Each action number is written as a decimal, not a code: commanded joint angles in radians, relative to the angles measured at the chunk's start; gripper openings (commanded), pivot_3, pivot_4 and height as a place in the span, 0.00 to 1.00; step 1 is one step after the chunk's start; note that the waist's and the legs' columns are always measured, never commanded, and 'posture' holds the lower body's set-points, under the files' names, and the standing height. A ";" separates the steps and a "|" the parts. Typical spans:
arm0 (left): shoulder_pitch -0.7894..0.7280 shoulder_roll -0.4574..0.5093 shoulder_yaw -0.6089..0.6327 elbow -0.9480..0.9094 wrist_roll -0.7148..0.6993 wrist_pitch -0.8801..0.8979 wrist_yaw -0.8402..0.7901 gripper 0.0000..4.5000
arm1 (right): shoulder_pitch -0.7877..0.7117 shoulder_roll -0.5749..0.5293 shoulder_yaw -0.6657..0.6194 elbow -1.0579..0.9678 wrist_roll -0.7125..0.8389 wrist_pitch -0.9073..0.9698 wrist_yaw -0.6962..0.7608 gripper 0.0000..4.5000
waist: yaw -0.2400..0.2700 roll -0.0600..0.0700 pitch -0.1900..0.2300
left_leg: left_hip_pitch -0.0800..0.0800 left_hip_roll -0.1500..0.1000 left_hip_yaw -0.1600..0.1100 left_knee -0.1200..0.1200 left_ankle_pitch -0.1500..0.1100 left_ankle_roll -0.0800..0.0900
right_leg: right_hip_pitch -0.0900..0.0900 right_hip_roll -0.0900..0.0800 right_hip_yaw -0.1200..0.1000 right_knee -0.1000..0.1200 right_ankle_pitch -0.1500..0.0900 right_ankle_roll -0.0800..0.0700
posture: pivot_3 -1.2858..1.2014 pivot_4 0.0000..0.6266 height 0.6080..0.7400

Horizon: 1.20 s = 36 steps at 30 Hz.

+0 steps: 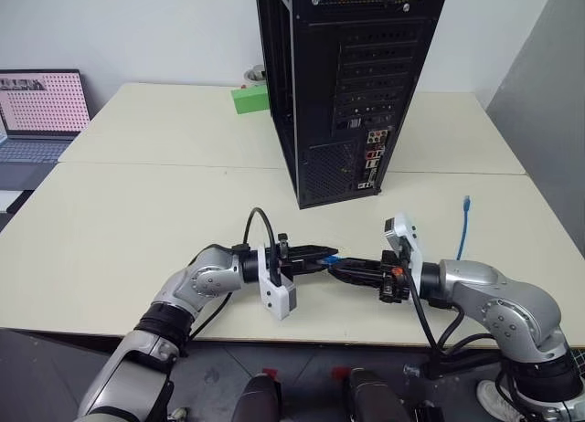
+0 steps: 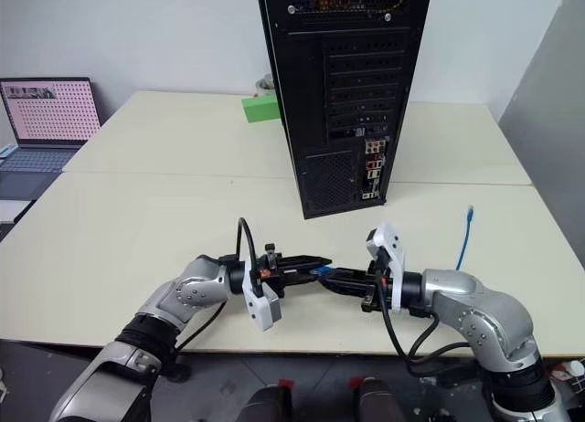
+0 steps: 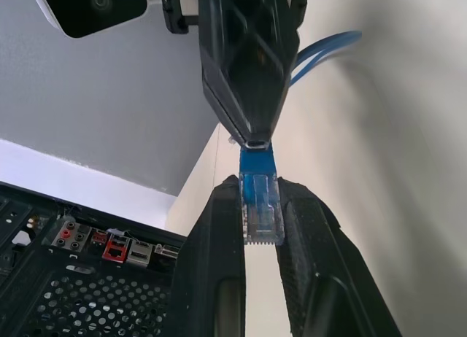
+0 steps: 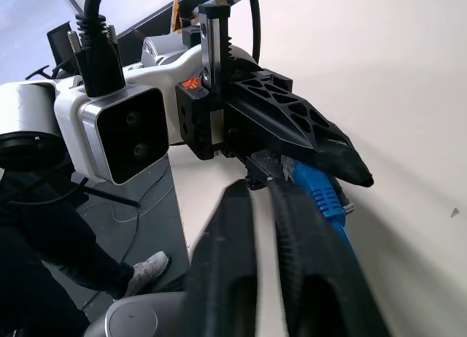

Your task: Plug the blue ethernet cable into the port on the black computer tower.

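Left wrist view: the left gripper [image 3: 260, 227] is closed on the clear plug [image 3: 261, 214] of the blue cable [image 3: 321, 51], the plug pinched between its two black fingers [image 3: 219, 279]. The right gripper [image 3: 248, 122] meets it nose to nose, its fingertips touching the cable's blue boot right behind the plug. The right fingers stand nearly together; whether they clamp the cable or merely touch it cannot be told.

Head views show both grippers [image 1: 315, 256] [image 1: 352, 269] level, tip to tip, above the front edge of the table [image 1: 137, 221]. The cable's far end [image 1: 464, 223] lies on the table to the right. The tower [image 1: 343, 84] stands well behind, its ports [image 1: 373, 162] facing the robot.
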 commanded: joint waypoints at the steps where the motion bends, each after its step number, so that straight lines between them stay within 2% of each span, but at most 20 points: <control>1: -0.012 0.011 -0.004 -0.031 0.011 -0.011 0.027 0.07 | -0.003 -0.010 -0.056 -0.015 0.066 0.014 0.009 0.32 | 0.000 0.000 0.000 | 0.000 0.000 0.000 0.000 0.000 0.000 | 0.000 0.000 0.000 0.000 0.000 0.000 | 0.52 0.24 1.00; 4: -0.011 0.013 -0.007 -0.033 0.017 -0.013 0.035 0.07 | -0.001 -0.010 -0.071 -0.014 0.091 0.025 -0.004 0.48 | 0.000 0.000 0.000 | 0.000 0.000 0.000 0.000 0.000 0.000 | 0.000 0.000 0.000 0.000 0.000 0.000 | 0.52 0.24 1.00; 10: -0.012 0.015 -0.009 -0.036 0.029 -0.026 0.055 0.07 | -0.003 0.004 -0.055 0.024 0.073 0.023 -0.043 0.74 | 0.000 0.000 0.000 | 0.000 0.000 0.000 0.000 0.000 0.000 | 0.000 0.000 0.000 0.000 0.000 0.000 | 0.52 0.24 1.00; 18: -0.009 0.020 -0.009 -0.044 0.042 -0.029 0.076 0.07 | -0.004 0.006 -0.031 0.044 0.075 0.022 -0.041 0.75 | 0.000 0.000 0.000 | 0.000 0.000 0.000 0.000 0.000 0.000 | 0.000 0.000 0.000 0.000 0.000 0.000 | 0.52 0.24 1.00; 21: -0.008 0.021 -0.011 -0.048 0.044 -0.027 0.082 0.07 | -0.007 0.009 -0.026 0.047 0.071 0.018 -0.043 0.65 | 0.000 0.000 0.000 | 0.000 0.000 0.000 0.000 0.000 0.000 | 0.000 0.000 0.000 0.000 0.000 0.000 | 0.52 0.24 1.00; 34: -0.001 0.023 -0.026 -0.070 0.043 -0.017 0.090 0.07 | -0.014 0.022 -0.019 0.047 0.056 0.009 -0.046 0.02 | 0.000 0.000 0.000 | 0.000 0.000 0.000 0.000 0.000 0.000 | 0.000 0.000 0.000 0.000 0.000 0.000 | 0.52 0.24 1.00; 36: 0.000 0.023 -0.029 -0.071 0.045 -0.018 0.090 0.07 | -0.016 0.023 -0.020 0.048 0.055 0.011 -0.045 0.00 | 0.000 0.000 0.000 | 0.000 0.000 0.000 0.000 0.000 0.000 | 0.000 0.000 0.000 0.000 0.000 0.000 | 0.52 0.24 1.00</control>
